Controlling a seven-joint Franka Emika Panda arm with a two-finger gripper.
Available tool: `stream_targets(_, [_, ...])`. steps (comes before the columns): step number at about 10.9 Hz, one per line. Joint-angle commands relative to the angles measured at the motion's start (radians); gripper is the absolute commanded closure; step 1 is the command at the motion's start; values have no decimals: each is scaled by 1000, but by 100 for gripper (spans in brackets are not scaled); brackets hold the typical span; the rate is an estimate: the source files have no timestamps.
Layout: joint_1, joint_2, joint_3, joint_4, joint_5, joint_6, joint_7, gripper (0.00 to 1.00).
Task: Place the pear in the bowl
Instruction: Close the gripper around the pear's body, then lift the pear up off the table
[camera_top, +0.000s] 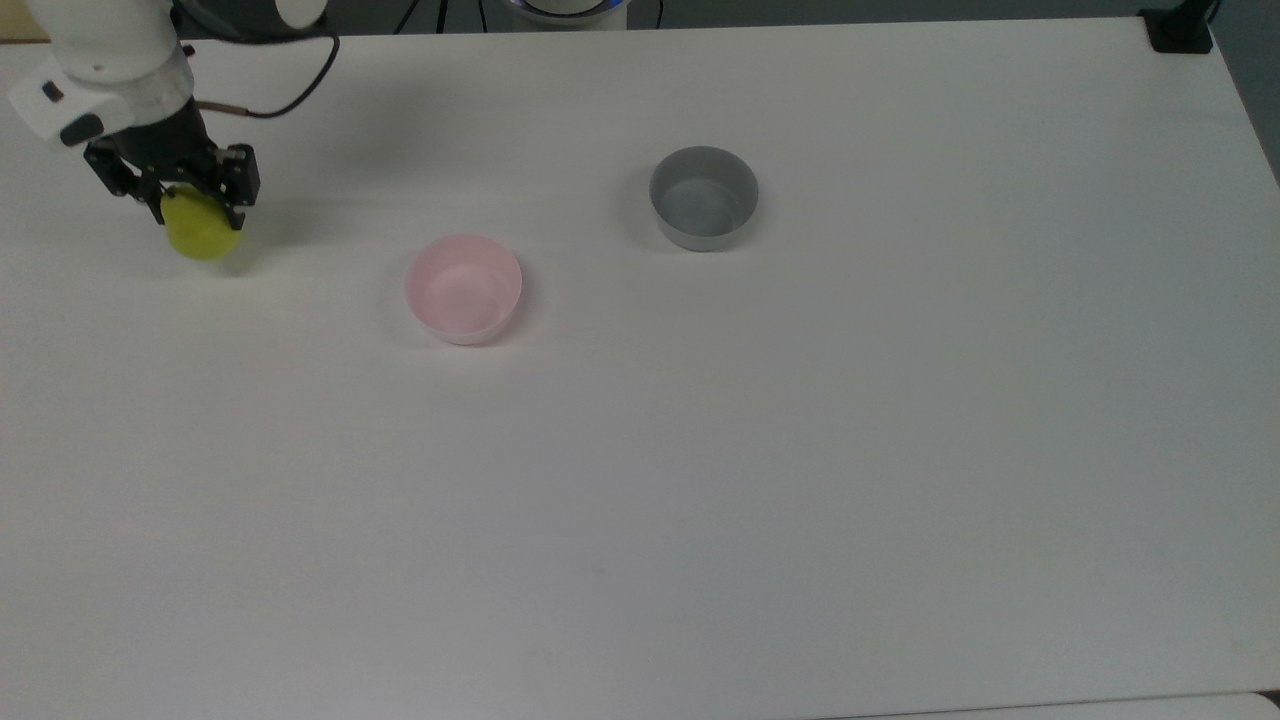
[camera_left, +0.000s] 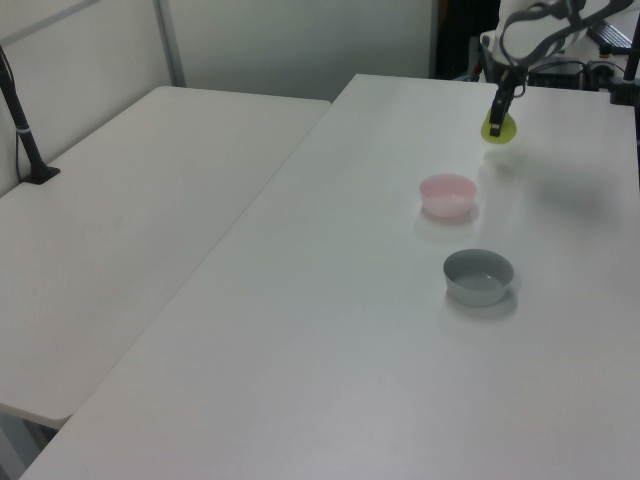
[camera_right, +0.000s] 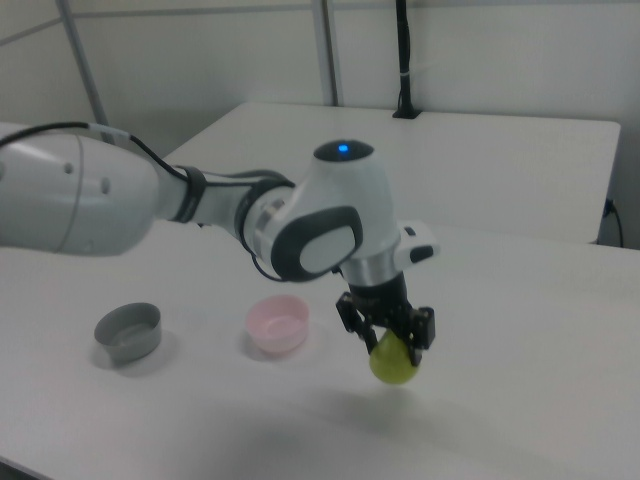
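Two bowls sat on the white table (camera_top: 800, 450) as I watched: the pink bowl (camera_top: 463, 288) and, well apart from it toward the top view's right and a little farther back, the grey bowl (camera_top: 703, 197). Both looked empty inside from above.

I had the gripper (camera_top: 180, 205) clenched on the pear (camera_top: 201, 228), its black fingers (camera_right: 419, 333) pressed to either side of the fruit's upper part. In the right view the pear (camera_right: 394, 362) hung clear of the tabletop, with a soft shadow on the surface beneath it, and the gripper (camera_right: 388, 334) pointed straight down from the white wrist. In the left view the pear (camera_left: 498, 129) was at the far end of the table, beyond the pink bowl (camera_left: 447, 194), with the grey bowl (camera_left: 478, 276) nearest the camera.

Seen from above, the pear was near the table's left edge, well to the left of the pink bowl and slightly farther back. In the right view the pink bowl (camera_right: 277, 322) lay left of the held pear and the grey bowl (camera_right: 128, 331) farther left again. A black cable (camera_top: 280, 100) looped from the wrist. A second white table (camera_left: 140, 220) stood alongside at the left view's left.
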Motion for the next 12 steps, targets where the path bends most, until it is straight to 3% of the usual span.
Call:
stream_targets(1, [20, -121, 16, 79, 12, -228, 10, 95])
stream_targets(4, [60, -214, 64, 159, 19, -444, 77, 94])
stream_targets(6, [62, -227, 151, 195, 19, -495, 204, 94])
stream_targets(8, [94, -227, 199, 192, 20, -494, 258, 94])
stream_targets(10, [131, -209, 216, 175, 41, -468, 269, 94])
stream_targets(12, [137, -210, 245, 106, 45, -378, 271, 94])
